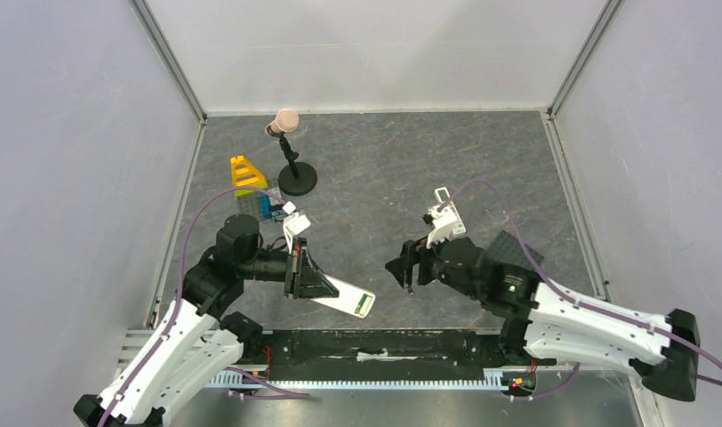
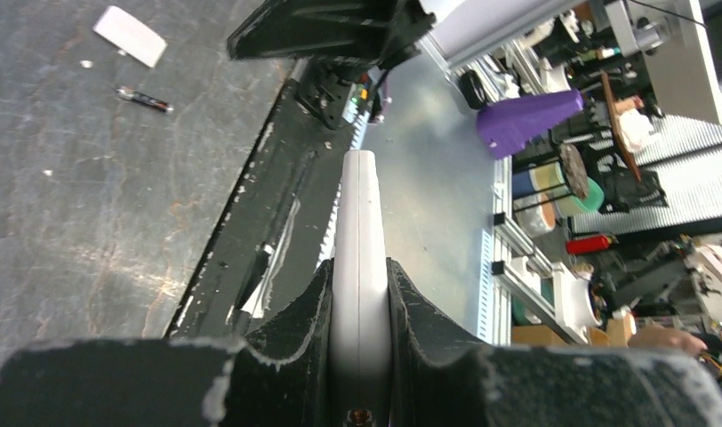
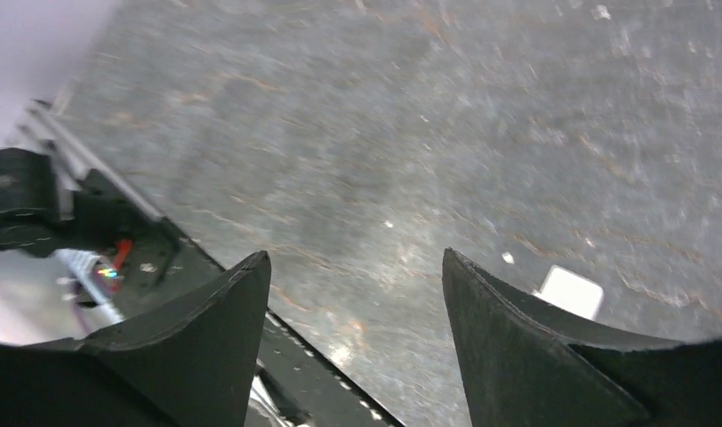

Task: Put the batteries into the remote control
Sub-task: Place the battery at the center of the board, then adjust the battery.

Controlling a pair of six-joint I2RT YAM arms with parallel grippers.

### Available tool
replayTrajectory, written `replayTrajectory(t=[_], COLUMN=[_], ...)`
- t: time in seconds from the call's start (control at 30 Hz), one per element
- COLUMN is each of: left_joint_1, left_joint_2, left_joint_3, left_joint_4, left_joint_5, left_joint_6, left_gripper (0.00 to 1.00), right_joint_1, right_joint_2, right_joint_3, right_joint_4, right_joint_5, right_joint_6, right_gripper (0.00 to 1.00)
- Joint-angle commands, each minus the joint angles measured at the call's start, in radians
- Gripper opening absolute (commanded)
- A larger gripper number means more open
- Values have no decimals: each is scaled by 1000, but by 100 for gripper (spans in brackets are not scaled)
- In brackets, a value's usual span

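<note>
My left gripper (image 1: 297, 274) is shut on the white remote control (image 1: 344, 296) and holds it by one end, above the table near the front rail. The remote's free end points right and has a dark patch with a bit of green. In the left wrist view the remote (image 2: 357, 205) stands edge-on, clamped between both fingers (image 2: 304, 311). One thin dark battery (image 2: 144, 99) lies on the table beside a small flat white piece (image 2: 129, 36). My right gripper (image 1: 406, 274) is open and empty, hovering over bare table (image 3: 356, 258). The white piece (image 3: 569, 291) lies behind its right finger.
A black stand (image 1: 297, 181) with a pink ball on top is at the back left, beside yellow (image 1: 244, 173) and blue (image 1: 273, 212) toy blocks. A dark grey pad (image 1: 509, 249) lies by the right arm. The black front rail (image 1: 384, 342) runs along the near edge.
</note>
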Motion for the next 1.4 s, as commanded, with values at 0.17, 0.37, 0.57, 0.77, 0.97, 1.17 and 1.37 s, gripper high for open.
replayTrajectory(t=[0.17, 0.37, 0.57, 0.77, 0.97, 1.17, 1.37], left_joint_1=[-10, -14, -16, -17, -18, -18, -18], left_joint_2=[8, 7, 8, -2, -5, -10, -20], left_joint_3=[41, 49, 52, 52, 56, 52, 59], left_joint_4=[71, 71, 71, 73, 76, 93, 163], left_joint_5=[148, 155, 165, 170, 173, 165, 149], left_joint_6=[43, 56, 58, 60, 61, 53, -13], left_gripper=[2, 2, 2, 2, 2, 3, 37], right_joint_1=[-2, -2, -1, -1, -1, -1, -1], right_joint_2=[-129, -27, 60, 100, 152, 182, 176], right_joint_3=[30, 73, 91, 94, 84, 58, 28], right_joint_4=[243, 275, 350, 373, 434, 503, 634], right_joint_5=[-454, -664, -800, -844, -945, -967, -915], right_joint_6=[-134, -183, -163, -144, -90, -22, 61], right_gripper=[85, 86, 81, 77, 59, 24, 8])
